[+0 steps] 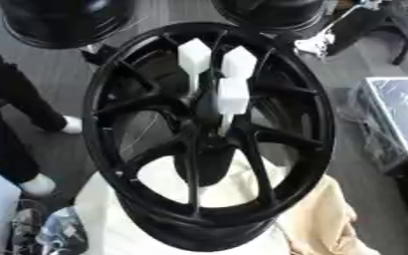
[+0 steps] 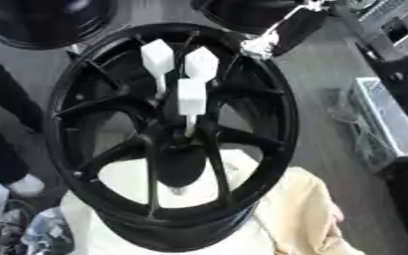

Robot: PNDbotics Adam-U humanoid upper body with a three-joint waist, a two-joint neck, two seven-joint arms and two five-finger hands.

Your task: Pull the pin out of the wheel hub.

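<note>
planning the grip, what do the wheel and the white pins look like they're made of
Wheel: probably metal with a glossy black coating, since its spokes and rim catch highlights. White pins: likely matte plastic, blocky heads with flat, even white faces on thin stems; material uncertain. A robot hand is in view at the upper right.

Three pins stand in the wheel hub, centred on the table.
</note>
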